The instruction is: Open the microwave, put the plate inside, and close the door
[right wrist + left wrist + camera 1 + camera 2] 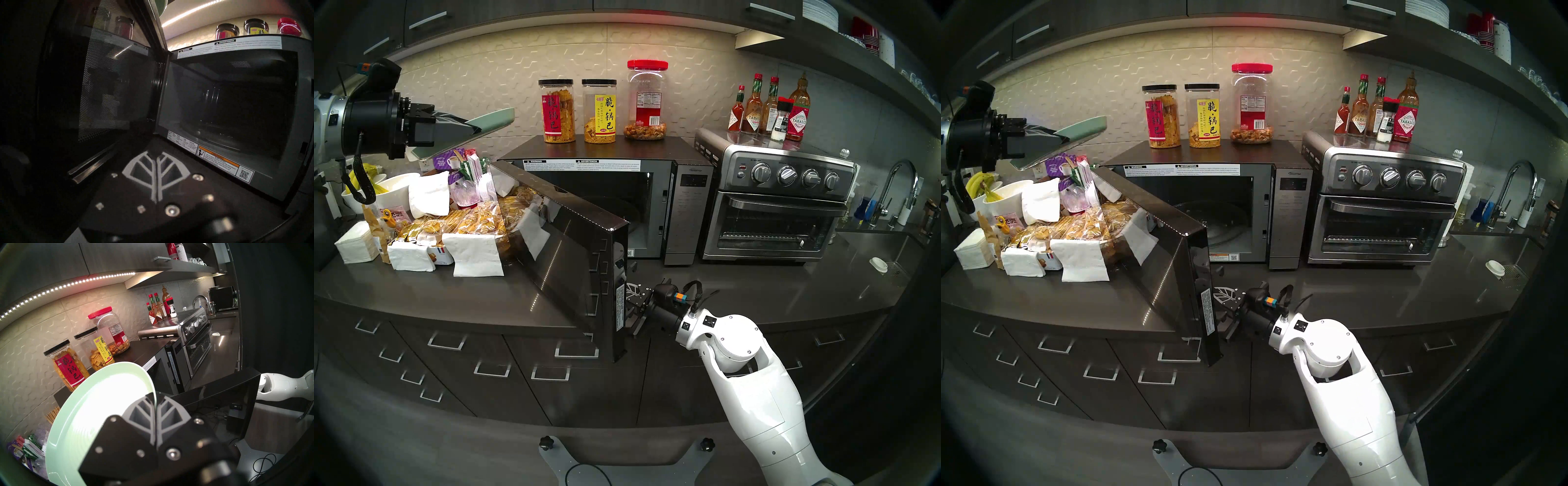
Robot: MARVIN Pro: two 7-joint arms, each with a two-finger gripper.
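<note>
swing the black glass door [565, 244] wider with your shut, empty right gripper [155, 157] before your left gripper [155, 401], clamped on the mint-green round plate [95, 400], nears the black box microwave [605, 163].

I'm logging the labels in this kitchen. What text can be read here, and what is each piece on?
"TABASCO": red-labelled sauce bottle on the toaster oven.
"WARNING" and "ADVERTENCIA": white strip above the microwave opening.
"脆锅巴": red-label jar and yellow-label jar on the microwave.
"Nutrition Facts": red-lidded jar, figures too small.
Control-panel print, door-edge sticker, snack packets: unreadable.
</note>
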